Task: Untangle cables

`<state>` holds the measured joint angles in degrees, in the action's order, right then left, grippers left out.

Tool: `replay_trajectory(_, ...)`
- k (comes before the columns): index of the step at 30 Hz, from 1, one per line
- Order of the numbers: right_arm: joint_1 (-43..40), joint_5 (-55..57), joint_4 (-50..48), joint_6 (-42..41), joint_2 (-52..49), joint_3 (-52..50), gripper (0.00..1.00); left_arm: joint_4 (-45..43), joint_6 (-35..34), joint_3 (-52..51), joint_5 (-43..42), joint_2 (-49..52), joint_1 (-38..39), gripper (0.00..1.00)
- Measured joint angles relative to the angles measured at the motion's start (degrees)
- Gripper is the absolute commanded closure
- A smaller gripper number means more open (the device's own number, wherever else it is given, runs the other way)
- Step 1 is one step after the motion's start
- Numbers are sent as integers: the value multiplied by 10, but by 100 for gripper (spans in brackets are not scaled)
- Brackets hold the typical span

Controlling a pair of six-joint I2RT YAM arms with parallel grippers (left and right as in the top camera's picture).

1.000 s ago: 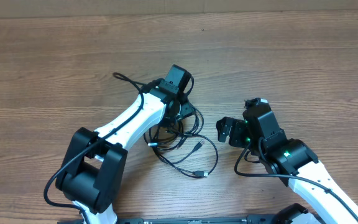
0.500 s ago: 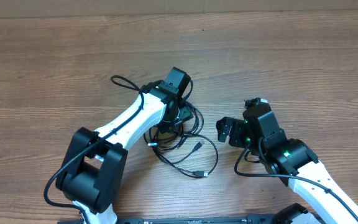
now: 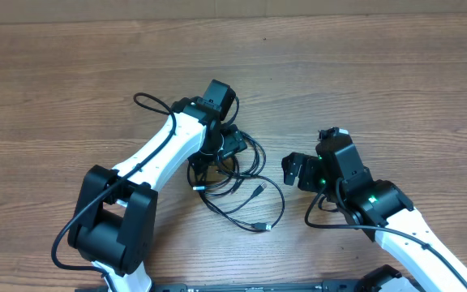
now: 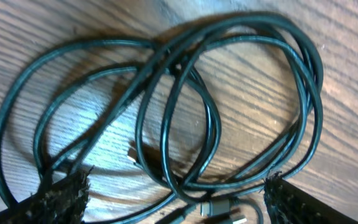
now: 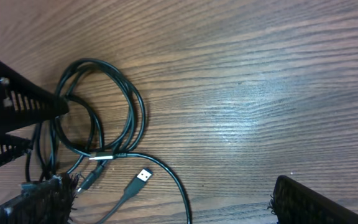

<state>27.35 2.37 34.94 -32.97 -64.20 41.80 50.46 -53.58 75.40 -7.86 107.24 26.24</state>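
Observation:
The cables are thin black cords in overlapping loops at the table's middle, with USB plugs lying at the loops' near side. My left gripper hangs over the left part of the tangle. In the left wrist view it is open, with the loops lying on the wood between its fingers and nothing gripped. My right gripper is open and empty to the right of the tangle. In the right wrist view it faces the cables and a loose USB plug.
The wooden table extends on all sides. The left arm's gripper body shows at the left edge of the right wrist view. The left arm's own thicker wire arcs beside its wrist.
My left arm's wrist has shifted a little to the left and away over the tangle. The cables and the right arm look unmoved.

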Motion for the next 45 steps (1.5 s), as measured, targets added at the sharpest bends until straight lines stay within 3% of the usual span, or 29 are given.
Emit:
replay_trajectory(3, 0, 0, 0, 0, -7, 0, 0, 4, 1, 0, -25, 0, 0, 27)
replay_trajectory(12, 0, 0, 5, 0, -13, 0, 0, -3, -45, -9, -53, -1, 6, 30)
replay_trajectory(20, 0, 0, 6, 0, -13, 0, 0, -83, -87, -48, -53, -2, 6, 45)
replay_trajectory(30, 0, 0, 6, 0, -13, 0, 0, -88, -93, -50, -52, -2, 12, 48)
replay_trajectory(35, 0, 0, 6, 0, -13, 0, 0, -87, -95, -50, -30, -2, 37, 64)
replay_trajectory(43, 0, 0, 6, 0, -13, 0, 0, -87, -96, -50, 37, -2, 80, 66)
replay_trajectory(45, 0, 0, 6, 0, -13, 0, 0, -87, -96, -50, 52, -2, 86, 60)
